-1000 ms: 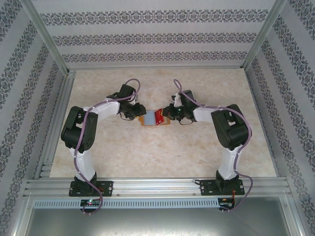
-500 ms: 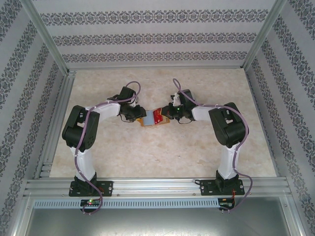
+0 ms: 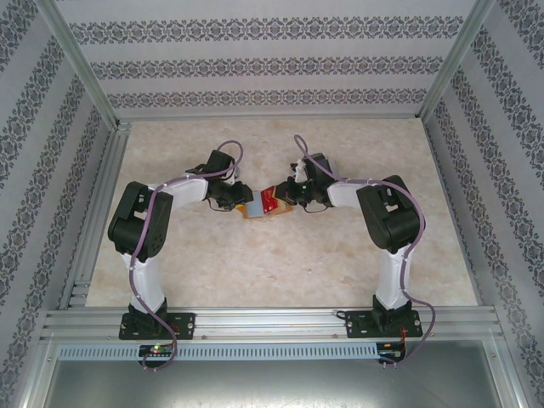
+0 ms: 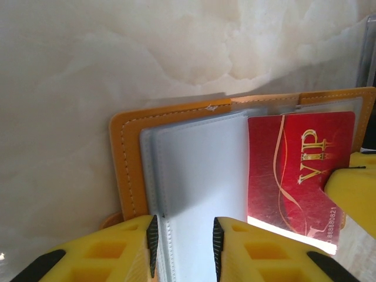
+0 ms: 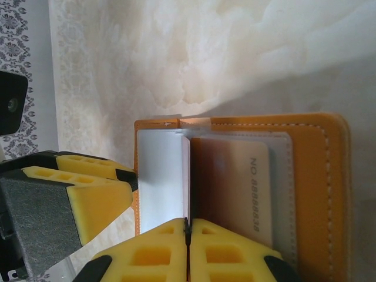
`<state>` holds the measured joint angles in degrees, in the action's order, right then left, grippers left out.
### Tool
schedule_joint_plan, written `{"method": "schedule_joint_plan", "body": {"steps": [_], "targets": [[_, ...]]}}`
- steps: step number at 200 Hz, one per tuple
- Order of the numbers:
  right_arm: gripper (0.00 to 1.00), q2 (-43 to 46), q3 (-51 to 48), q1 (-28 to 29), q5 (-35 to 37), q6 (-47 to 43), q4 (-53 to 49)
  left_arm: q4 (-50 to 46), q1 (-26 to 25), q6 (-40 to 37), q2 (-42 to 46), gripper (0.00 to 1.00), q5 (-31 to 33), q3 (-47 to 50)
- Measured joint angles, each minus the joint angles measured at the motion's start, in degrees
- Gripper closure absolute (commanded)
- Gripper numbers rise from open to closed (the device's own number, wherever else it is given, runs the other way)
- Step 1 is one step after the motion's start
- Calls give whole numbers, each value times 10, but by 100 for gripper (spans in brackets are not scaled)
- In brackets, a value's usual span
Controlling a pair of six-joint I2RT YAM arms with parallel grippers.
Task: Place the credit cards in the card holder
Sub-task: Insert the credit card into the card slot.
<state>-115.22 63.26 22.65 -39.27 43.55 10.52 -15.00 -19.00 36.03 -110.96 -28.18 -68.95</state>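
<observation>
Card holder lies open, centre of top view. Right gripper pinched shut on red card. Left gripper part-open astride pale leaf. We judge card stiff, slick; hold its long edge.

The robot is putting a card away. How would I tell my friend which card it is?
Find the middle of the table, where the orange card holder lies open. The right gripper pinches the card over it. It is shiny red with gold VIP letters, unlike the plain pale pockets beside it.
</observation>
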Motion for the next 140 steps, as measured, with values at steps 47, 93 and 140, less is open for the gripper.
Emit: {"method": "schedule_joint_plan", "body": {"steps": [47, 93, 140], "targets": [[91, -5, 3, 9, 2, -2, 0, 5, 0, 1, 0, 67, -1, 5], [91, -5, 5, 20, 20, -2, 0, 9, 0, 4, 0, 67, -1, 8], [91, -5, 6, 45, 64, -4, -1, 12, 0, 4, 0, 67, -1, 9]]}}
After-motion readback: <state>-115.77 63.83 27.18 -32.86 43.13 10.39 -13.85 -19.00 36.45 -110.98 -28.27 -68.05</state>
